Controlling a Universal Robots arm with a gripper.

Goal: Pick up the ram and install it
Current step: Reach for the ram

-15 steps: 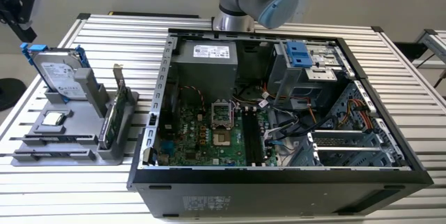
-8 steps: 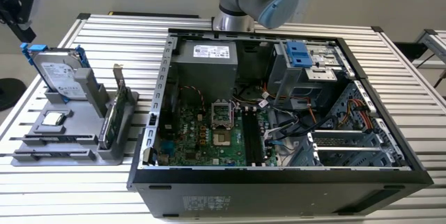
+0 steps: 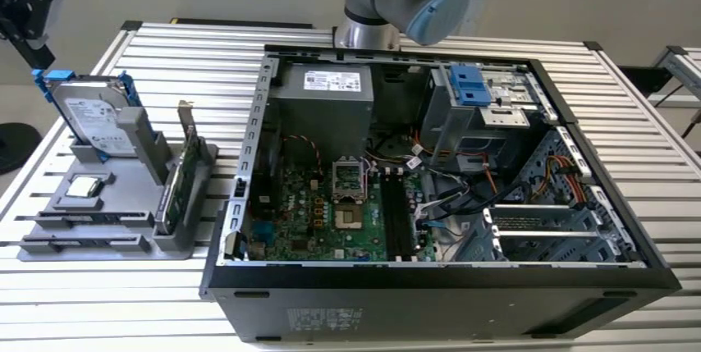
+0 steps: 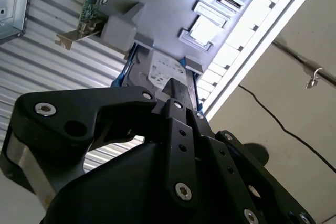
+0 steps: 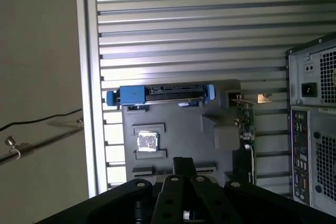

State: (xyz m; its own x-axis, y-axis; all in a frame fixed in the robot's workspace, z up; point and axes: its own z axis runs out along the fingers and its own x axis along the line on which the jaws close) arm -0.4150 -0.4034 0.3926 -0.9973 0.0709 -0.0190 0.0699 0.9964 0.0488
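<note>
The ram appears as a thin dark strip (image 3: 93, 217) lying in a long slot near the front of a grey holder (image 3: 186, 241), left of the open computer case (image 3: 438, 286). The first wrist view shows the same strip (image 5: 152, 170), partly behind my fingertips. My gripper (image 5: 184, 162) hangs high above the holder, well clear of it. Its two black fingers are pressed together with nothing between them, as the second wrist view also shows of the gripper (image 4: 181, 90). Inside the case, long black memory slots (image 3: 396, 212) run beside the green motherboard (image 3: 312, 212).
The holder also carries a silver hard drive with blue rails (image 3: 98, 118), a green expansion card with a metal bracket (image 3: 184, 171) and a small square chip (image 3: 88, 188). The ribbed table (image 3: 197, 48) ends just left of the holder. A black stand (image 3: 22, 7) rises at the far left.
</note>
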